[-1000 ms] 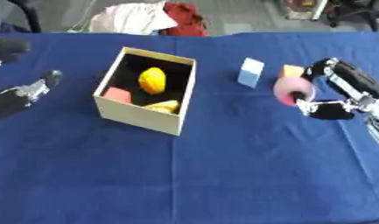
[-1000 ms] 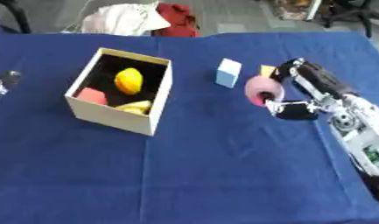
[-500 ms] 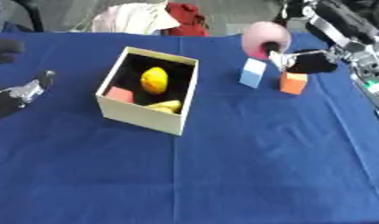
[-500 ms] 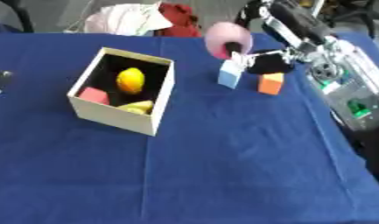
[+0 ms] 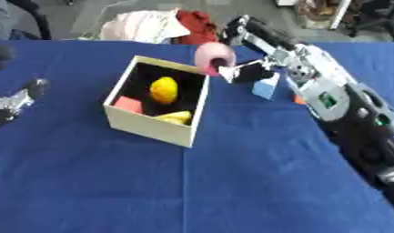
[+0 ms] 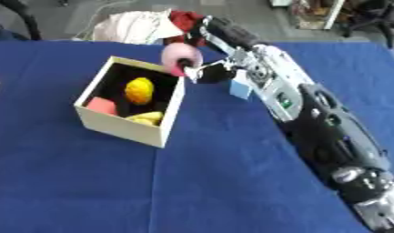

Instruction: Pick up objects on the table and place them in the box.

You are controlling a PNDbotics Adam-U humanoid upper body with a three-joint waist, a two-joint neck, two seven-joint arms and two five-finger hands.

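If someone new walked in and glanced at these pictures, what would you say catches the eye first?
Most striking is the right robot hand, holding a pink round object in the air at the far right corner of the open cream box. Next comes the box itself, mid-table on the blue tablecloth, already holding a yellow lemon-like fruit, a banana-like piece and a red block. A light blue block stands partly hidden by the hand.

box [image 5: 149, 129] left of block [image 5: 266, 86]; fruit [image 5: 163, 90] inside box.
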